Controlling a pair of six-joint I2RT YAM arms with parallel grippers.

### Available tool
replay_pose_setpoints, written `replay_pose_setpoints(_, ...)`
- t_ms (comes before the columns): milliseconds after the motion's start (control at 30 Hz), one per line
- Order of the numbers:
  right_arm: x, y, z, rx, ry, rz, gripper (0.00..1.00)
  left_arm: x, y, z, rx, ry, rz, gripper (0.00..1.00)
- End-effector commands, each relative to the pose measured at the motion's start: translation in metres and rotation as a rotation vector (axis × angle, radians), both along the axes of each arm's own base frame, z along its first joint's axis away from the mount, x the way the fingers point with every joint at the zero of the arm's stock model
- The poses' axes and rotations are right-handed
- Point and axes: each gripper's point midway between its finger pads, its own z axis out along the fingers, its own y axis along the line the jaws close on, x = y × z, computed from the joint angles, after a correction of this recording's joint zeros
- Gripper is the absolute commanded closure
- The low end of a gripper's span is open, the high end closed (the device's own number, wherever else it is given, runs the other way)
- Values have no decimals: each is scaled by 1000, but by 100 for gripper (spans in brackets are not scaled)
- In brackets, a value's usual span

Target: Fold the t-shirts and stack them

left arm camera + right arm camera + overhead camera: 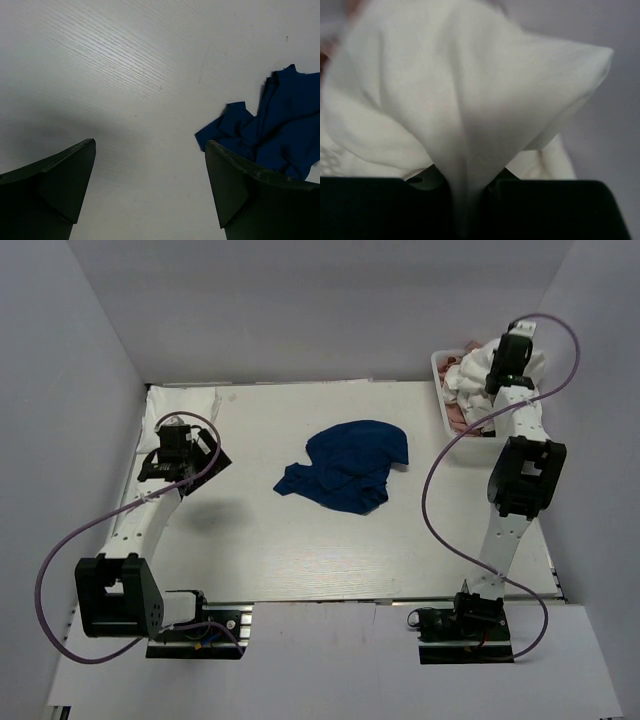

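Early stage: nothing folded or stacked that I can confirm. Navy shirt (345, 468) lies crumpled mid-tabletop, a bit toward the far edge, not flattened. Right gripper (467, 187) is clamped on a pinch of white shirt (470, 90), held up over the basket (440, 390) at the far-right corner, and the rest of that shirt hangs down into the basket. Pink fabric (458, 418) and more white sit in the basket, count unclear. Left gripper (150, 175) has its jaws wide apart, holds nothing and hovers over bare tabletop (300, 550) near the left edge. White cloth (185, 405) at the far-left corner: can't tell if it's a folded shirt. Left to do, as I read it: pull the white out, then flatten, fold and stack each.
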Motion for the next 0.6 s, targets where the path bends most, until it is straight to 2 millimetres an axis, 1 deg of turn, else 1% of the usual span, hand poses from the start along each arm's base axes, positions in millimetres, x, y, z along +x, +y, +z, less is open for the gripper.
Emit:
replay_pose_setpoints(0, -2, 6, -48, 79, 93, 40, 100, 16, -16, 14, -18, -39, -101, 0)
replay_pose_setpoints(33, -5, 5, -50, 86, 100, 45, 100, 18, -23, 13, -43, -42, -128, 0)
replay_pose_setpoints(67, -6, 7, -42, 103, 86, 69, 72, 20, -25, 8, -46, -32, -146, 0)
replay_pose_setpoints(100, -9, 10, -39, 105, 93, 77, 50, 19, -31, 5, -71, -23, -171, 0)
replay_pose_setpoints(133, -16, 13, -10, 97, 56, 84, 30, 22, -34, 5, -76, -30, -192, 0)
replay_pose_setpoints(167, -19, 15, 1, 103, 41, 86, 14, 24, -40, 4, -86, -35, -212, 0)
replay_pose_setpoints(200, -24, 22, 8, 112, 40, 105, 10, 22, -46, -1, -97, -26, -232, 0)
replay_pose_setpoints(233, -29, 29, 16, 127, 36, 127, 10, 23, -54, -4, -107, -22, -271, 0)
replay_pose_setpoints(267, -41, 41, 45, 140, -9, 183, 10, 27, -59, -3, -104, -42, -299, 0)
replay_pose_setpoints(300, -46, 53, 49, 157, -7, 236, 10, 26, -63, -8, -105, -28, -309, 0)
replay_pose_setpoints(333, -55, 72, 63, 161, -14, 292, 10, 26, -73, -10, -97, -22, -346, 0)
replay_pose_setpoints(367, -66, 81, 64, 152, 2, 319, 10, 25, -79, -22, -99, 12, -361, 0)
replay_pose_setpoints(400, -75, 97, 77, 144, -15, 359, 10, 28, -83, -22, -78, 18, -372, 0)
replay_pose_setpoints(433, -81, 117, 68, 147, 6, 416, 10, 27, -96, -26, -72, 30, -403, 0)
replay_pose_setpoints(467, -90, 128, 65, 149, 16, 451, 10, 21, -100, -37, -63, 75, -412, 0)
replay_pose_setpoints(500, -100, 157, 62, 145, 34, 516, 10, 23, -103, -47, -46, 102, -414, 0)
replay_pose_setpoints(533, -105, 185, 59, 144, 51, 591, 10, 20, -112, -54, -36, 121, -436, 0)
replay_pose_setpoints(567, -110, 211, 54, 143, 71, 645, 10, 19, -116, -59, -26, 139, -443, 0)
